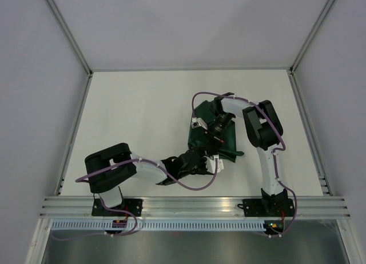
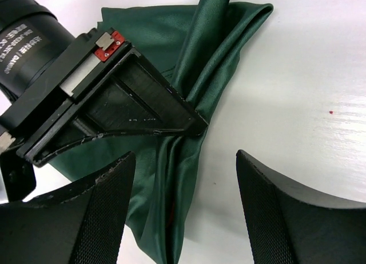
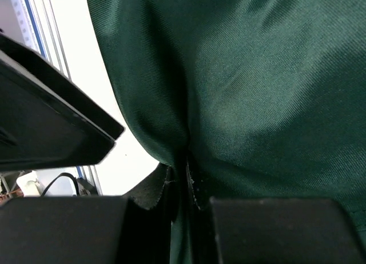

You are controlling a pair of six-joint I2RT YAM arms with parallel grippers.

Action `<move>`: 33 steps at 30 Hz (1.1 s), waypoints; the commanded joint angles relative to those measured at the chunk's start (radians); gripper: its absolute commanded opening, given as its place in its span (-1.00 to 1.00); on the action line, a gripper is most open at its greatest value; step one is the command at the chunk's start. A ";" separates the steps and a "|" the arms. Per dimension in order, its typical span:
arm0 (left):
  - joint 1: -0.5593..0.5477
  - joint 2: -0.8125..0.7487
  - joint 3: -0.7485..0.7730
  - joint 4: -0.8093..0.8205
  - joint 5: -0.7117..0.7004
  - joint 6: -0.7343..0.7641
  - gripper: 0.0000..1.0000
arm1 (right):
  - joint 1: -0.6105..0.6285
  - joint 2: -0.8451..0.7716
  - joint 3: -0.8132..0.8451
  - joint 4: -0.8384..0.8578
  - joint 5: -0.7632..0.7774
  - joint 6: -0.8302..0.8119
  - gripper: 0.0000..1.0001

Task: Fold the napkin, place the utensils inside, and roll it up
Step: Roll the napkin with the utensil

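Note:
The dark green napkin (image 1: 231, 140) lies bunched and folded right of the table's middle. My right gripper (image 1: 213, 138) is over it, and in the right wrist view (image 3: 186, 168) it is shut on a pinched ridge of the napkin (image 3: 257, 92). My left gripper (image 1: 213, 163) is at the napkin's near edge. In the left wrist view it (image 2: 184, 161) is open, straddling a long gathered fold of the napkin (image 2: 189, 75) without touching it. A thin orange-red sliver of the utensil (image 2: 171, 211) shows inside that fold; the rest is hidden.
The white table (image 1: 143, 115) is walled on the left, right and back. An aluminium rail (image 1: 194, 206) runs along the near edge. The right gripper's black head (image 2: 114, 98) hangs close above the left fingers, and a left finger (image 3: 51, 121) shows beside the right jaws.

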 commanded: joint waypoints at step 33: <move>0.104 0.167 0.255 -0.442 0.131 -0.045 -0.55 | -0.010 0.101 0.020 0.090 0.117 -0.068 -0.82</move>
